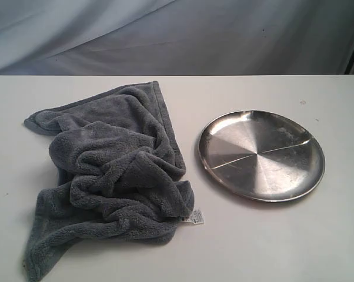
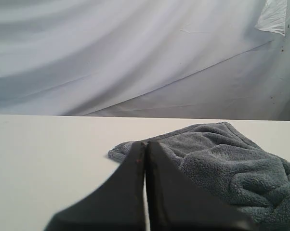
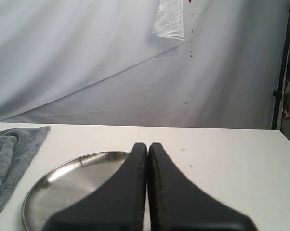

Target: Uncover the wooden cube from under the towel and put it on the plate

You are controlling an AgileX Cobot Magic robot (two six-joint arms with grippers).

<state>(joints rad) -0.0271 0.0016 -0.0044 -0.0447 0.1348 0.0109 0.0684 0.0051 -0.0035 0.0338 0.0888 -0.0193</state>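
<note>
A dark grey fluffy towel [image 1: 109,176] lies bunched on the left of the white table, its white tag [image 1: 194,218] at the near right corner. The wooden cube is hidden; no part of it shows. A round silver plate [image 1: 261,154] sits empty to the right of the towel. Neither arm appears in the exterior view. My left gripper [image 2: 145,143] is shut and empty, its tips well short of the towel [image 2: 231,168]. My right gripper [image 3: 148,145] is shut and empty, held well back from the plate [image 3: 63,187].
A white table [image 1: 271,241] carries everything, with a wrinkled white backdrop sheet [image 1: 165,35] behind its far edge. A dark stand post [image 3: 281,72] rises at the table's far corner in the right wrist view.
</note>
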